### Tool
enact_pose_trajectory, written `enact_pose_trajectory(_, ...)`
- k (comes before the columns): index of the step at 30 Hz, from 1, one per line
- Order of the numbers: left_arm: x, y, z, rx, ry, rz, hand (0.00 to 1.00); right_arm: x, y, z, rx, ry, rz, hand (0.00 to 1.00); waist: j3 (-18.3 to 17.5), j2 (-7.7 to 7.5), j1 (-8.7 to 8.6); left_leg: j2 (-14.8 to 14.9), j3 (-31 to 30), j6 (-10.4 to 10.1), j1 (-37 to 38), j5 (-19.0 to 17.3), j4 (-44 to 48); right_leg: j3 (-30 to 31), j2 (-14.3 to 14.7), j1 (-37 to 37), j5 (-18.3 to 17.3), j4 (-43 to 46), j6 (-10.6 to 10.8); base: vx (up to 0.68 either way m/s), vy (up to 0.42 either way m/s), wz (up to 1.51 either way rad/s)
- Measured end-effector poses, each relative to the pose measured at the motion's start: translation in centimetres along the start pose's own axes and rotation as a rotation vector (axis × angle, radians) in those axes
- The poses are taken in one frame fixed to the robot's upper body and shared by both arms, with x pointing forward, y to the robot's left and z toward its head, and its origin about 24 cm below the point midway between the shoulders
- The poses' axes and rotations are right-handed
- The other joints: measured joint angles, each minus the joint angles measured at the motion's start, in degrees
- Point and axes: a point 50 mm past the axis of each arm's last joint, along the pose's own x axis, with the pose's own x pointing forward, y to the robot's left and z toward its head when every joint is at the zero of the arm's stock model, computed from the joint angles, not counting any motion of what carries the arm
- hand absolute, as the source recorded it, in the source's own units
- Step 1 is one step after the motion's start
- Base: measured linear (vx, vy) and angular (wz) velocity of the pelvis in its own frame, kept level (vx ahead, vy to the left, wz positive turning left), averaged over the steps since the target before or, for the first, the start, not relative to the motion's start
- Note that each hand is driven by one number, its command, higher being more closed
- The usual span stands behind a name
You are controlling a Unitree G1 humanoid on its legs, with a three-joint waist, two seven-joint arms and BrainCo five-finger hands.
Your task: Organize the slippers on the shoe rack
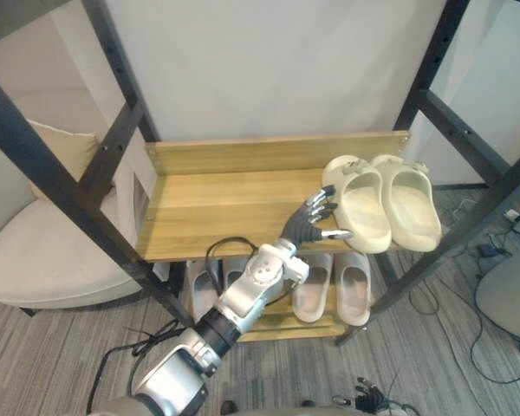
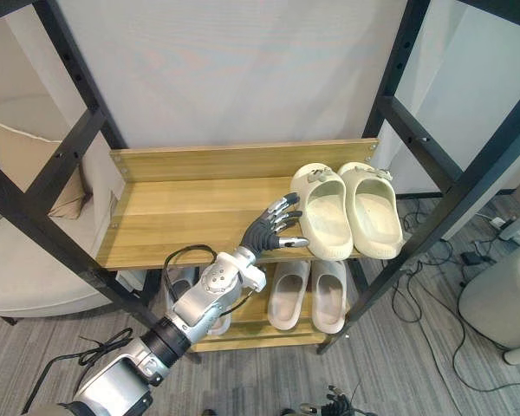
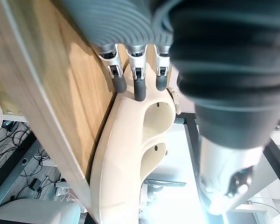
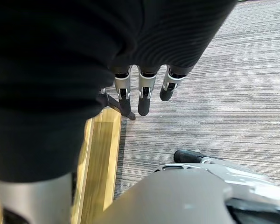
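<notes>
A pair of cream slippers stands side by side at the right end of the wooden top shelf (image 1: 217, 204), heels toward me. My left hand (image 1: 312, 224) reaches over the shelf's front edge, open, its straight fingers (image 3: 137, 86) touching the side of the left cream slipper (image 1: 357, 204). The right cream slipper (image 1: 409, 201) lies just beyond it, overhanging the shelf's front edge. That left slipper (image 3: 126, 154) also rests along the shelf edge in the left wrist view. My right hand (image 4: 143, 100) hangs open above the carpet, fingers straight, holding nothing.
On the lower shelf sits a pale beige pair (image 1: 334, 288) and, further left, grey slippers (image 1: 204, 286) partly behind my arm. Black frame posts (image 1: 43, 169) flank the rack. A cream cushioned seat (image 1: 43, 251) stands left; cables (image 1: 494, 251) lie on the carpet right.
</notes>
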Motion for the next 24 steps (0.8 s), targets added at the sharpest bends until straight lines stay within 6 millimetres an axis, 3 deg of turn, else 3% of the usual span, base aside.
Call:
enact_pose_trajectory(8, 0.2, 1.3, 0.4, 0.018, -0.005, 0.041, 0.0, 0.0, -0.1, 0.0, 0.025, 0.001, -0.002, 0.0, 0.01, -0.02, -0.05, 0.01, -0.01, 0.03, 0.0, 0.01, 0.0, -0.01, -0.01, -0.04, 0.06, -0.03, 0.04, 0.0, 0.0, 0.0)
enact_pose_trajectory(12, -0.3, 4.5, 1.0, 0.031, -0.01, 0.141, 0.0, 0.0, 0.0, 0.0, 0.032, -0.001, 0.0, 0.0, 0.03, -0.03, -0.42, 0.04, -0.15, 0.02, -0.07, 0.01, 0.0, -0.15, 0.11, -0.09, 0.05, 0.0, 0.03, 0.0, 0.0, 0.01)
enact_pose_trajectory(16, -1.9, 6.8, 3.6, 0.067, -0.111, 0.196, 0.0, 0.0, 0.0, 0.0, 0.031, 0.0, 0.004, 0.0, 0.04, -0.04, -0.02, 0.02, -0.75, 0.04, -0.31, 0.02, 0.01, -0.73, 0.04, -0.02, 0.01, 0.01, 0.07, 0.0, 0.0, 0.08)
enact_pose_trajectory(20, -3.5, 6.6, 5.2, 0.055, -0.202, 0.181, 0.0, -0.1, 0.1, -0.3, 0.022, 0.006, 0.017, 0.0, 0.06, -0.08, 0.65, -0.29, -1.79, 0.17, -0.26, 0.14, 0.02, -2.32, -0.26, 0.83, -0.16, 0.01, 0.31, 0.0, 0.0, 0.18)
enact_pose_trajectory(24, -4.7, 5.0, 5.9, -0.002, -0.265, 0.098, 0.0, -0.1, 0.1, -0.2, -0.003, 0.0, 0.033, 0.0, 0.03, -0.04, 1.91, -0.5, -2.31, 0.38, -0.12, 0.3, 0.01, -2.79, -0.43, 1.12, -0.3, 0.05, 0.34, -0.01, 0.004, 0.06)
